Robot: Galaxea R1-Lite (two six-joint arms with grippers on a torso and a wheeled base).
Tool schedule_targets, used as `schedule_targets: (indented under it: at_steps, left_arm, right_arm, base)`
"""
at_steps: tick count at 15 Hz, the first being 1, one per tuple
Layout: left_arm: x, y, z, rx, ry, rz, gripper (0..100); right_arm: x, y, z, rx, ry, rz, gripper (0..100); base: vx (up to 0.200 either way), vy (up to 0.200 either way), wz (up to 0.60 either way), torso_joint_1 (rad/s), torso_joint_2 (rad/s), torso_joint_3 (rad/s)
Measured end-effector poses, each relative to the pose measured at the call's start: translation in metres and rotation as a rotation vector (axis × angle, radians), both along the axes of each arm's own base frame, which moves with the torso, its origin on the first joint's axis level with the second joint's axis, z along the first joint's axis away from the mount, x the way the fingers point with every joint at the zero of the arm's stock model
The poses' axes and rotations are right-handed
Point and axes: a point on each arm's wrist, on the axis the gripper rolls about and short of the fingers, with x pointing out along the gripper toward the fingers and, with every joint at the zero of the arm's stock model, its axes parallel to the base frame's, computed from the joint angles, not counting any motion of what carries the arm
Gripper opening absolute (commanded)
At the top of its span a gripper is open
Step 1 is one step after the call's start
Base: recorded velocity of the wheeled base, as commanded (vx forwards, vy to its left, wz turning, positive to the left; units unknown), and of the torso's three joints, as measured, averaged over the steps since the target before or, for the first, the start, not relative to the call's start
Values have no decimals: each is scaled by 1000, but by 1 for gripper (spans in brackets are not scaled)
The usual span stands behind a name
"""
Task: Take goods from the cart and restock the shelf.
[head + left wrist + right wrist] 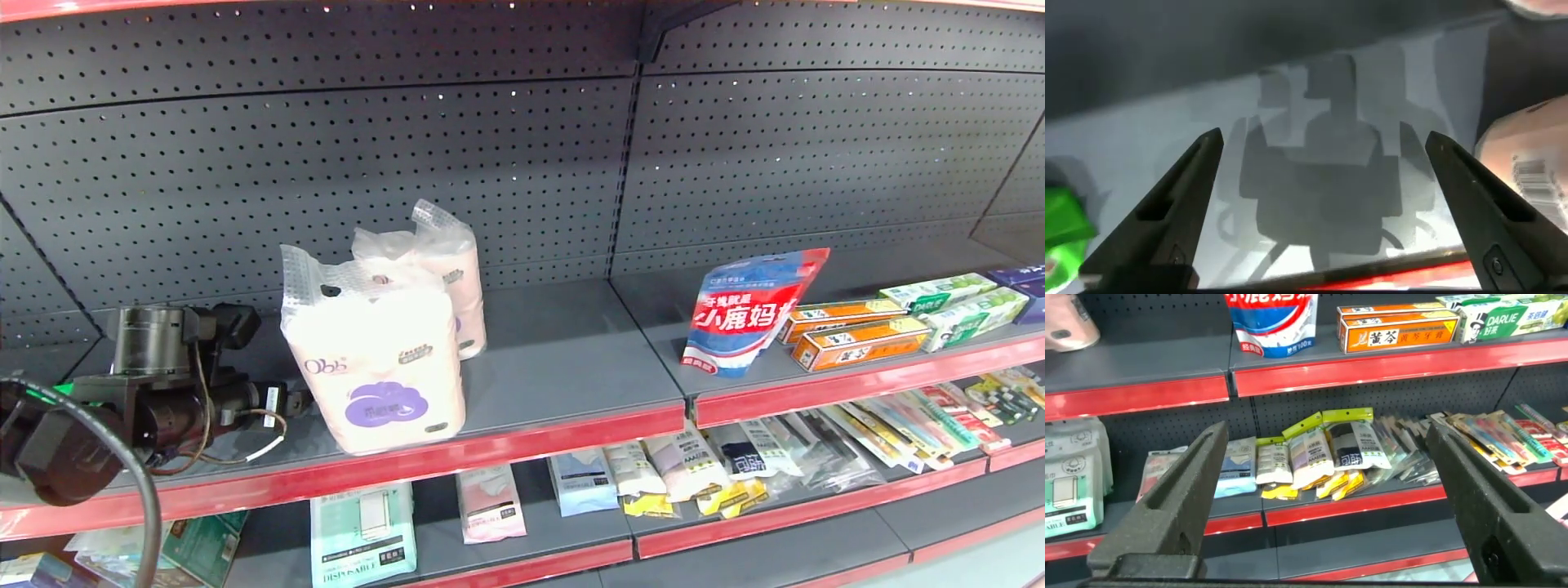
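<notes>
Front pack (374,376) of rolls stands upright on the shelf (563,437), right at its red front edge, label facing out. That's where a shopper reads it, so I judge it placed. The rear pack (445,269) stands just behind it, touching or nearly so, toward the back panel. It makes a row going back, which uses the shelf's depth.

My left gripper (1324,139) is over bare shelf on the left side of the front pack, jaws spread wide with nothing between them. The pack's corner (1527,155) shows just past one finger (1470,196), apart from it. Open and clear of the pack like this, the gripper can back out without tipping it, I reckon.

My right gripper (1327,433) sits low in front of the shelving, jaws wide apart and empty, looking at the packets (1315,453) on the lower shelf (1372,508). It's free for the next item from the cart.

Further along toward the shelf's right end, a pouch (751,314) leans back near the front edge, with boxes (857,331) lying flat beside it. The wide gap between the packs and the pouch is my room to fill.
</notes>
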Motion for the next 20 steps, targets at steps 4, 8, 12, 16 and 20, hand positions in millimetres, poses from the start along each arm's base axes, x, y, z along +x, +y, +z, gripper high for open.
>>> schedule_targets:
  at_steps: [4,8,12,16,20]
  left_arm:
    - [4,-8,-7,0,6,-28,100]
    - [5,-14,-10,0,17,-47,100]
    - [5,-21,-11,0,20,-71,100]
    - [6,-26,-11,0,17,-86,100]
    - [6,-30,-11,0,17,-100,100]
  right_arm:
    - [0,0,0,0,0,-1,100]
    - [0,0,0,0,0,0,100]
    - [0,0,0,0,0,0,100]
    - [0,0,0,0,0,0,100]
    - [0,0,0,0,0,-1,100]
  base:
    - [0,0,0,0,0,0]
    - [0,0,0,0,0,0]
    - [0,0,0,0,0,0]
    - [0,0,0,0,0,0]
    - [0,0,0,0,0,0]
